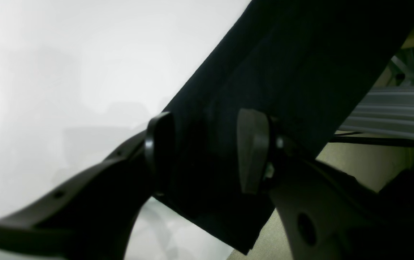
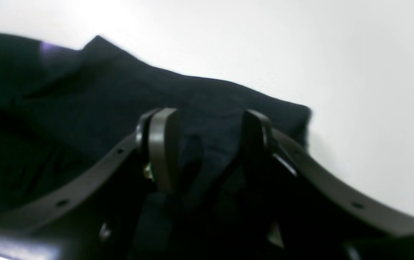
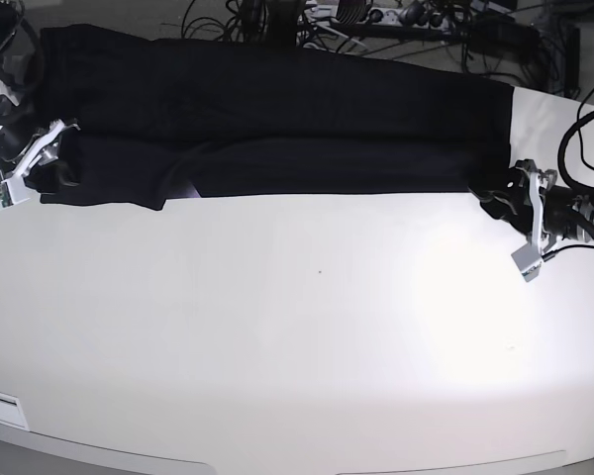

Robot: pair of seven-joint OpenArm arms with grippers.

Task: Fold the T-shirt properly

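Across the far surface (image 3: 277,327) lies the limp shirt (image 3: 277,129), both grippers' jaws apart over its ends, seemingly unclamped; pinch corners.

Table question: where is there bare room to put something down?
The white table is bare across its whole near half, from the T-shirt edge to the front rim. The far strip is crowded: shirt across it, the right hand and left hand at its ends, cables behind.
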